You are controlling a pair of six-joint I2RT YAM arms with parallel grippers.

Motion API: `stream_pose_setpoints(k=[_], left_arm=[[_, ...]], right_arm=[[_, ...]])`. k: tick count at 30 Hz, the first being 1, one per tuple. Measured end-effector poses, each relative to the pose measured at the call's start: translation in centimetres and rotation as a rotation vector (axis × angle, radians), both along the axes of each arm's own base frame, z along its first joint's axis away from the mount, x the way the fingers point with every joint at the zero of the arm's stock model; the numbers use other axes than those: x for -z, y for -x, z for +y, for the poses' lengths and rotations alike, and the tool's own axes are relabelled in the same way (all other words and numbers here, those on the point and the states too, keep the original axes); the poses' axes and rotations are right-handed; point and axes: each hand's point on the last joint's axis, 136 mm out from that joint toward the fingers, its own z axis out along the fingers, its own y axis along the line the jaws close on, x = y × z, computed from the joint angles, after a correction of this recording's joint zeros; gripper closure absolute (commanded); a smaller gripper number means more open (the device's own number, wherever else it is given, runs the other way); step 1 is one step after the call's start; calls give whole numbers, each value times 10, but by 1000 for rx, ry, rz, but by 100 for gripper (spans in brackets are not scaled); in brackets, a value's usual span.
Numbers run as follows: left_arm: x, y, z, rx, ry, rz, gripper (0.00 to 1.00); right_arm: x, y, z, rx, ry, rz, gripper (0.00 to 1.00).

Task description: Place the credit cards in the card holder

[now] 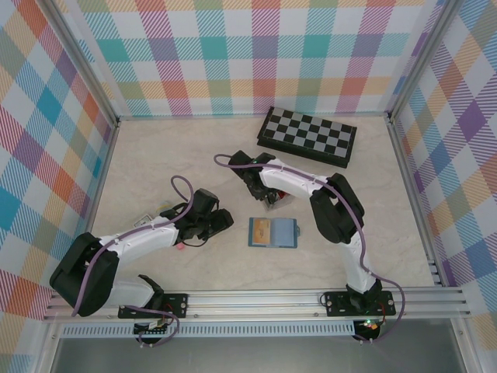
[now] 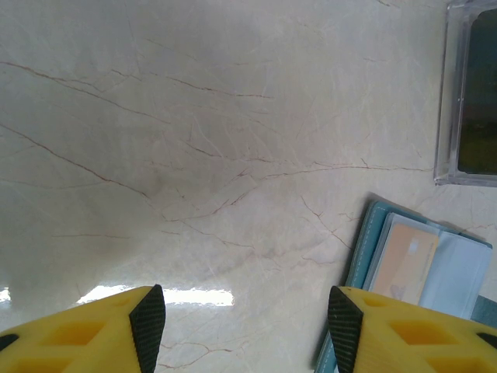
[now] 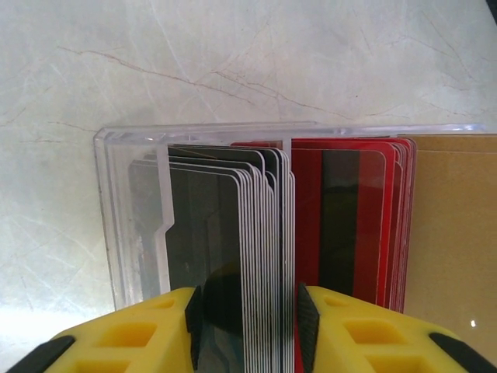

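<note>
Black credit cards [image 3: 225, 225] sit bunched between the jaws of the right end effector [image 3: 248, 307], whether clamped I cannot tell, so several may lift together.

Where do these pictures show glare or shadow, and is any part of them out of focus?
Left wrist view: a bright glare strip lies on the table between the fingers of the left gripper, grey shadow at lower left; the card holder looks slightly soft. Right wrist view: the credit cards are sharp, the table glares white at lower left. Top view: even light, faint shadows.
</note>
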Motion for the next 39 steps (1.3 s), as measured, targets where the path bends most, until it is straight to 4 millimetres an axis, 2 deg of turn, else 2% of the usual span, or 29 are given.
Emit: stream_pose_setpoints(k=[8,17,21,28,31,39], left_arm=[[3,1,0,2,-5,11,40],[3,2,-2,8,3,17,40],[3,2,-2,9,5,18,40],[8,3,-2,10,-3,31,40],[11,4,-1,10,-9,39,40],[13,4,-1,10,-12,44,40]], right_arm=[[-4,-4,-3,1,17,-26,73],[-6,-4,-9,8,32,-37,68],[-6,-6,-13,13,42,-39,74],[-6,-4,-15,7,28,-26,71],[-6,-5,-17,11,31,-26,66],[-5,-7,-23,22,42,-29,66]])
